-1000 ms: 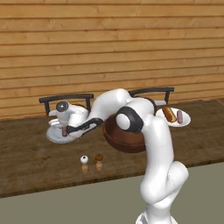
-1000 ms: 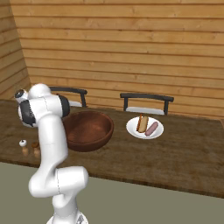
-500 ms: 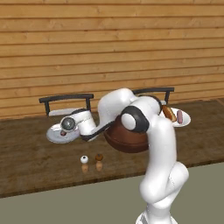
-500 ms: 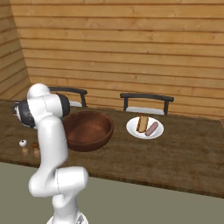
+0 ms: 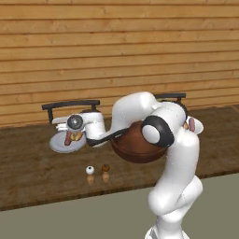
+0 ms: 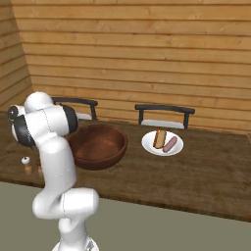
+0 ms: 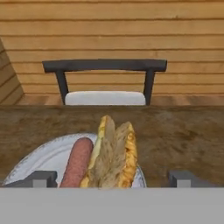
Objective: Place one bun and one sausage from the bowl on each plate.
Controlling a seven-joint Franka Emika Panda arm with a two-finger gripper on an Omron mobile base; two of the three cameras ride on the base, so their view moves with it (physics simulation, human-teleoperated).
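Observation:
On the left plate [image 7: 48,155] a pinkish sausage [image 7: 78,164] lies beside a yellowish-tan split bun [image 7: 114,153]. My gripper [image 7: 113,178] hovers just above them, open, with one fingertip on either side of the food and well apart from it. From the left base view the gripper [image 5: 73,131] hangs over that plate [image 5: 58,145]. The dark wooden bowl [image 6: 98,145] sits mid-table and looks empty. The right plate [image 6: 149,147] carries an orange bun [image 6: 159,138] and a sausage [image 6: 170,144].
Two small shakers [image 5: 90,171] [image 5: 106,168] stand near the table's front edge, in front of the left plate. A dark-framed chair [image 7: 105,65] stands behind the table past the left plate, and another chair [image 6: 164,109] behind the right plate.
The hand has shifted a little to the right and lower over the left plate. The bowl and the right plate have stayed put.

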